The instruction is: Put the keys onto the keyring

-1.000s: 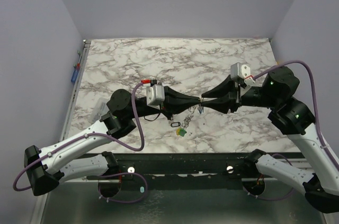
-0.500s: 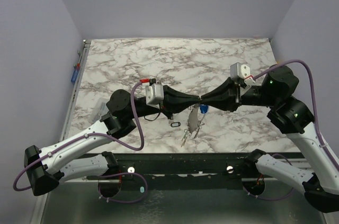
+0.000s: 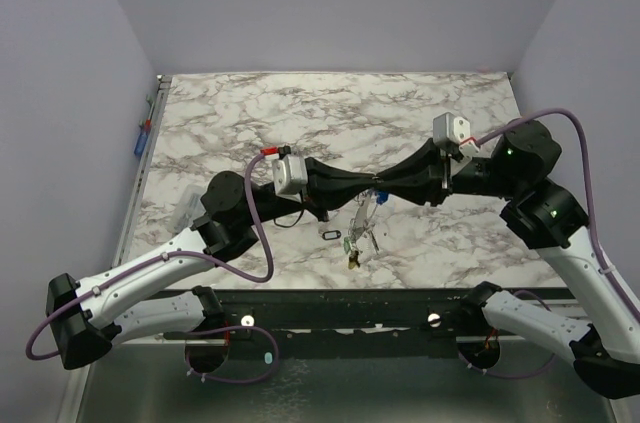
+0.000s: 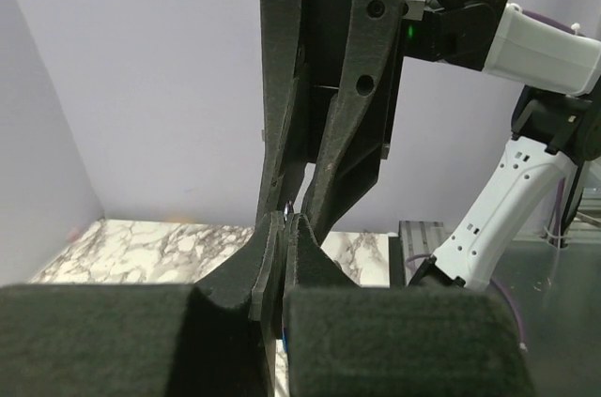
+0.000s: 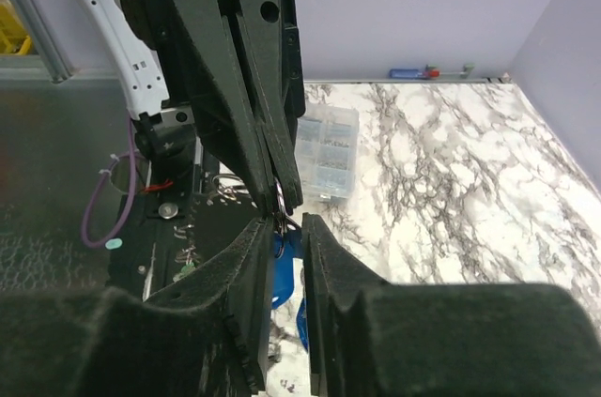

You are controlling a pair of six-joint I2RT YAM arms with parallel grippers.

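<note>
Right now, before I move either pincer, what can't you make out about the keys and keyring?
1. Top view: keyring and hanging keys are too small; how many are threaded is unreadable.
2. Right wrist: right pincer fingers cover the keys; whether it grips one is unclear.
3. Left wrist: shut left pincer and the right pincer's fingers hide the keyring.

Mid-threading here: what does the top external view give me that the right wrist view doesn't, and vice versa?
Only top external: the small black oval ring on the table, and keys dangling below the meeting fingertips. Only right wrist: the gap between its own jaws, with a blue tag showing through. Both: the left gripper, the clear compartment box, the table.
</note>
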